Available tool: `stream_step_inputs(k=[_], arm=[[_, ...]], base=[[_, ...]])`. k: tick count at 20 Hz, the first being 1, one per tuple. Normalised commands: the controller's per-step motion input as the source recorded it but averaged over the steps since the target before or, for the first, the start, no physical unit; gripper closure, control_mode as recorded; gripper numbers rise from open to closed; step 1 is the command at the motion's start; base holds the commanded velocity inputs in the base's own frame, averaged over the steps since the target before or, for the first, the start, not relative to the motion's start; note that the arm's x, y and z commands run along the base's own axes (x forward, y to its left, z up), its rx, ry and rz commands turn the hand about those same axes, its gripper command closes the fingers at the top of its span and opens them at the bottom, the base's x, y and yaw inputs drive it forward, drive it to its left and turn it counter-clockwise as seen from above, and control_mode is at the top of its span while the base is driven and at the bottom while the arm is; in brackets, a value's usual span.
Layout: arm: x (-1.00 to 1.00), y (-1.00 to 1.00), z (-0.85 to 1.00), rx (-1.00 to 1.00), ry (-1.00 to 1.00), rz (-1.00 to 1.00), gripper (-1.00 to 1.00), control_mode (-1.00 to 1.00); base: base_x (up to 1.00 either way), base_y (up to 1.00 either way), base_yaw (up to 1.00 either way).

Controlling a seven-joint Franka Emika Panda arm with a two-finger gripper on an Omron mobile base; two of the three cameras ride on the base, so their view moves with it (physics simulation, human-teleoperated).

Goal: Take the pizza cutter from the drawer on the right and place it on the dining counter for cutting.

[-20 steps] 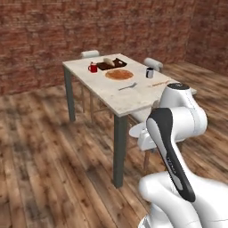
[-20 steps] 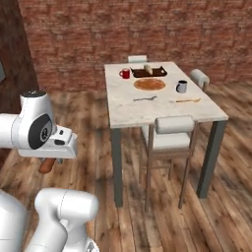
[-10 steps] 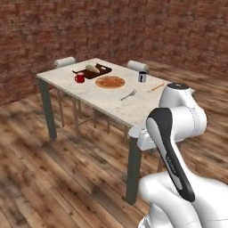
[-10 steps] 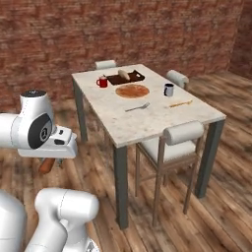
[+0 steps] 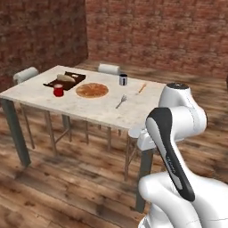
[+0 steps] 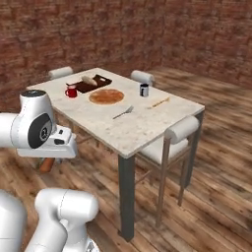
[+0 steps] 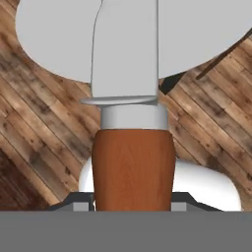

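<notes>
The hand (image 7: 132, 209) is clamped on the pizza cutter (image 7: 133, 123): in the hand view the reddish-brown wooden handle rises from between the two fingertips, followed by a pale metal collar and a broad silvery blade that extends toward the top of the picture. The cutter fills the middle of that view, with wooden floor planks behind it. In the right base view the handle end (image 6: 47, 165) projects below the white wrist block, low beside the arm and above the floor, well apart from the table top.

The table (image 6: 142, 133) has a pale speckled stone top on grey legs and stands on a wooden plank floor (image 5: 67, 187) in front of a brick wall (image 6: 147, 34). The cutter is not on the table; it is carried in the hand, short of the near edge of the table.

Items on the table top:
- A round pizza (image 6: 106, 96) lies near the middle.
- A dark tray (image 6: 93, 82) with bread on it lies beyond the pizza, toward the far end.
- A red mug (image 6: 72, 91) stands just beside the tray.
- A grey cup (image 6: 143, 90) stands to the right of the pizza in the right base view.
- A fork (image 6: 123, 112) lies on the near side of the pizza.
- A thin light stick-like utensil (image 6: 160, 102) lies near the right edge; its type cannot be determined.

Chairs with pale cushions stand around the table. One chair (image 6: 174, 140) is tucked in at the near right side in the right base view.
</notes>
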Motion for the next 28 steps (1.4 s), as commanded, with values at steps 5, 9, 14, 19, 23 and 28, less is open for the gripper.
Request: stream_step_inputs(k=[5,9,14,19,23,28], arm=[[0.0,0.0,0.0,0.0,0.0,0.0,1.0,1.0],[0.0,0.0,0.0,0.0,0.0,0.0,1.0,1.0],[0.0,0.0,0.0,0.0,0.0,0.0,1.0,1.0],[0.0,0.0,0.0,0.0,0.0,0.0,1.0,1.0],[0.0,0.0,0.0,0.0,0.0,0.0,1.0,1.0],[0.0,0.0,0.0,0.0,0.0,0.0,1.0,1.0]], base=[[0.07,0.8,-0.73],[0.03,0.78,-0.75],[0.04,0.86,-0.71],[0.05,1.0,-0.34],[0.09,1.0,-0.12],[0.16,0.85,0.0]])
